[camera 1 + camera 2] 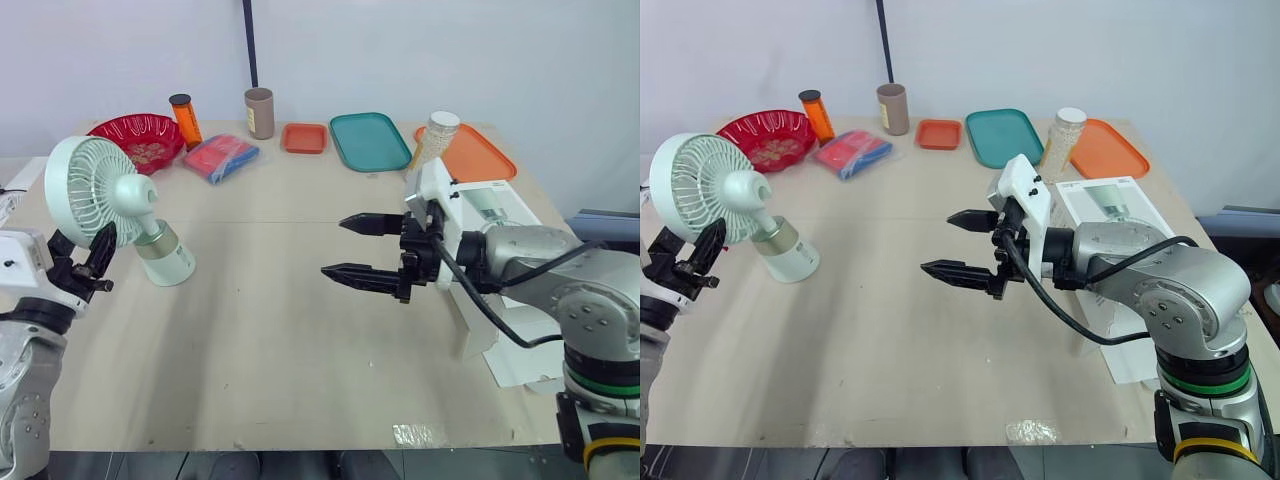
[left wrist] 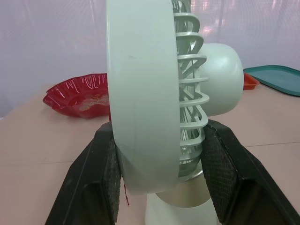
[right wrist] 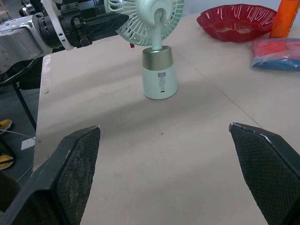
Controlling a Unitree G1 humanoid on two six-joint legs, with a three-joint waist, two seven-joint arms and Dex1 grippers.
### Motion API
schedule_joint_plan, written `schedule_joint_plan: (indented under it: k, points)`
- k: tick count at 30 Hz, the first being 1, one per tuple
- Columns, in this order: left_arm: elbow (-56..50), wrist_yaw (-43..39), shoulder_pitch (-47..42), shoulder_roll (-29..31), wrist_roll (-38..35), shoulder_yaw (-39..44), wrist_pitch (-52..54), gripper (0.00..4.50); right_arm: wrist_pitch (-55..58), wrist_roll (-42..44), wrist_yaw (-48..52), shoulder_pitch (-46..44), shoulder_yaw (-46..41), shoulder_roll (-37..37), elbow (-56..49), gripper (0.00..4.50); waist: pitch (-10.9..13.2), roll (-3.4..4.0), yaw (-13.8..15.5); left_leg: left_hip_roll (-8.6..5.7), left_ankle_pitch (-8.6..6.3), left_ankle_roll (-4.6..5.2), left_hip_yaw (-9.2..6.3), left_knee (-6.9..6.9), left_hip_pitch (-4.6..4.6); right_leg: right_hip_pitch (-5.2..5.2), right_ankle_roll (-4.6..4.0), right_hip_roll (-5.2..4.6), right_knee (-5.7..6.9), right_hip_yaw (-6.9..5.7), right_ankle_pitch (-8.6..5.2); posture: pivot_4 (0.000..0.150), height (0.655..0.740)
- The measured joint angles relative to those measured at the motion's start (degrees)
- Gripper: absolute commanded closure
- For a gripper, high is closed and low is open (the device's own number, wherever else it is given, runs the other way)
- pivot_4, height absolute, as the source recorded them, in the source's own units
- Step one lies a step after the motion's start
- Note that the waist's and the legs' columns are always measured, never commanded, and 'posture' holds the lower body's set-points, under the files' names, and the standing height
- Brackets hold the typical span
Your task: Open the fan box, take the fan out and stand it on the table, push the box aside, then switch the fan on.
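Pale-green round-headed plastic desk fan (image 1: 100, 195) stands upright, left gripper (image 2: 159, 133) clamped on its head rim. The right gripper (image 1: 334, 247) is spread wide, arm level, fingertips aimed at the fan, well apart.

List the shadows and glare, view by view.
Left eye view: soft, even light, with one shiny patch at the front edge of the table. Left wrist view: bright highlights on the glossy red bowl. Right wrist view: a soft grey shadow band across the table beside the base of the fan.
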Motion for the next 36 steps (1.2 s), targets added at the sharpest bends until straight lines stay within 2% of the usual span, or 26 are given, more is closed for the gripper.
schedule_joint_plan:
  k: [15,20,24,30,36]
  points:
    - [-0.7,1.3,-2.8,0.1,0.0,-1.6,2.8,2.61,0.0,0.4,-1.2,1.7,-0.2,0.0,-0.9,0.0,0.0,-0.04,0.0,-0.01,0.0,0.0,-0.02,0.0,-0.03,0.0,0.0,-0.01,-0.02,-0.02,0.0,0.15,0.74]
    - [-1.0,1.5,-6.3,1.0,-0.1,-3.8,4.3,2.61,0.0,0.6,-1.4,2.7,-0.5,-0.1,-1.5,0.0,0.1,-0.19,0.1,-0.02,0.01,-0.02,-0.05,0.0,-0.06,-0.01,0.01,-0.01,-0.02,-0.05,0.0,0.15,0.74]
    - [-1.9,2.8,-11.1,1.5,-0.6,-5.5,5.7,2.61,0.0,1.0,-2.7,3.5,-0.8,-0.1,-2.3,0.0,0.1,-0.21,0.1,-0.01,0.01,-0.02,-0.05,-0.01,-0.08,-0.03,0.01,-0.01,-0.04,-0.05,0.0,0.15,0.74]
    - [-3.5,4.8,-13.2,1.6,-1.4,-8.1,9.3,2.61,0.0,1.6,-5.4,4.3,-1.1,0.1,-3.1,0.0,0.1,-0.21,0.0,0.0,0.02,-0.03,-0.04,-0.01,-0.07,-0.04,0.01,0.01,-0.01,-0.03,0.0,0.15,0.74]
    - [-8.5,9.6,-15.2,-0.7,-3.5,-11.9,14.4,2.61,0.0,0.6,-11.4,3.1,-0.4,3.9,-3.0,0.0,0.1,-0.23,0.0,-0.02,0.02,-0.04,-0.05,0.0,-0.13,-0.06,0.03,-0.02,-0.03,-0.04,0.0,0.15,0.74]
